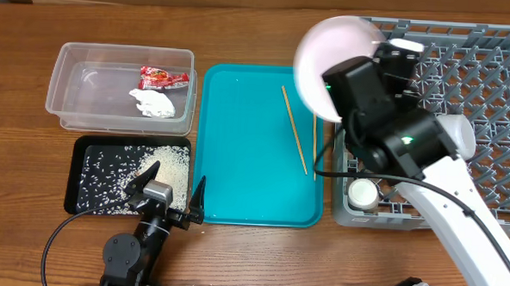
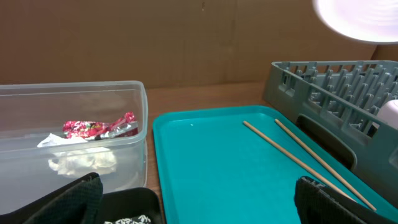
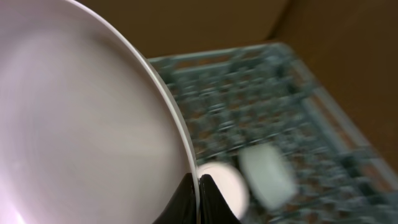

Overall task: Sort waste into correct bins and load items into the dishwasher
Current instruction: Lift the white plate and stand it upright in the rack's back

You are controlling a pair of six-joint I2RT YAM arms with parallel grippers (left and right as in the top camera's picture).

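A pale pink plate [image 1: 327,64] is hanging tilted over the far left corner of the grey pegged rack [image 1: 490,84], with the right fingers [image 3: 184,202] pinching its rim. A white cup [image 1: 362,193] is sitting in the rack's near left corner. Two wooden chopsticks [image 1: 294,129] are lying just left of the rack. A red wrapper [image 1: 163,75] and white tissue [image 1: 153,103] are lying in the clear tub [image 1: 69,66], far left. Rice [image 1: 163,169] is lying scattered in the black tray [image 1: 74,174] just nearer.

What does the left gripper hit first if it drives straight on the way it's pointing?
That can't be told for sure: the open left gripper points above the teal tray's left half, between the clear tub and the chopsticks. If it runs level above the tray, the way over it looks free; the exact height and slope are unclear.
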